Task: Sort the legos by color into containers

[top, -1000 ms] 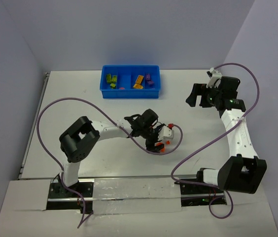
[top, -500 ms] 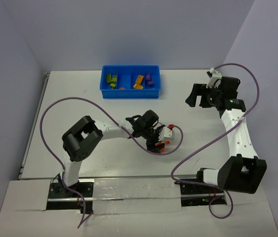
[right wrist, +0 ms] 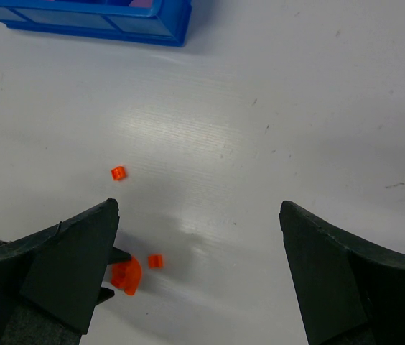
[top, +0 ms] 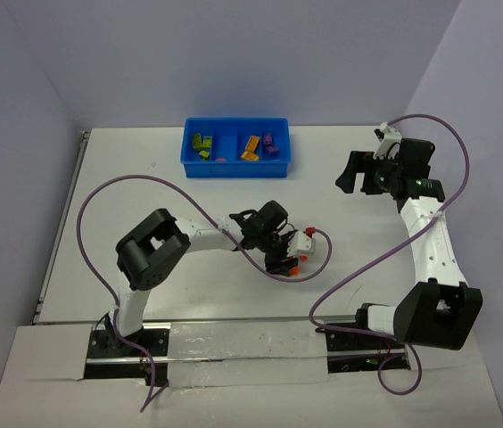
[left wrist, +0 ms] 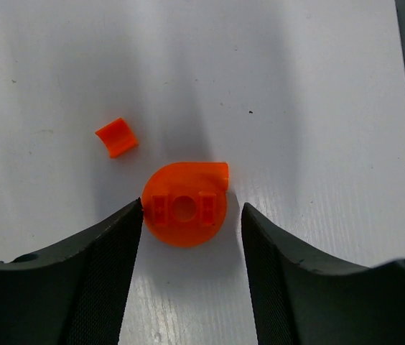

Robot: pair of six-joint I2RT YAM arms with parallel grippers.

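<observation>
The left pincer straddles a flat, rounded orange piece lying on the white table. Its jaws are apart, the left one at or against the piece's edge and the right one just clear of it, with nothing clamped yet. The likeliest failure is a squirt-out: the piece's outline is curved with a small tab at one corner, so flat fingers meeting it off-centre could spin it or pop it forward rather than hold it. Because one jaw looks set to meet it first, the piece may also slide sideways before the other arrives. It lies low on the table, so jaws riding a little high could pass over it. A small orange brick sits near, up and to the left, and a skidding piece or a drifting finger could knock it further off. A third orange brick lies well apart. The purple cable looping beside the wrist could drag loose bricks. The right pincer hangs wide open over bare table, holding nothing. The blue bin, with sorted bricks already inside, stands well away at the far side.
</observation>
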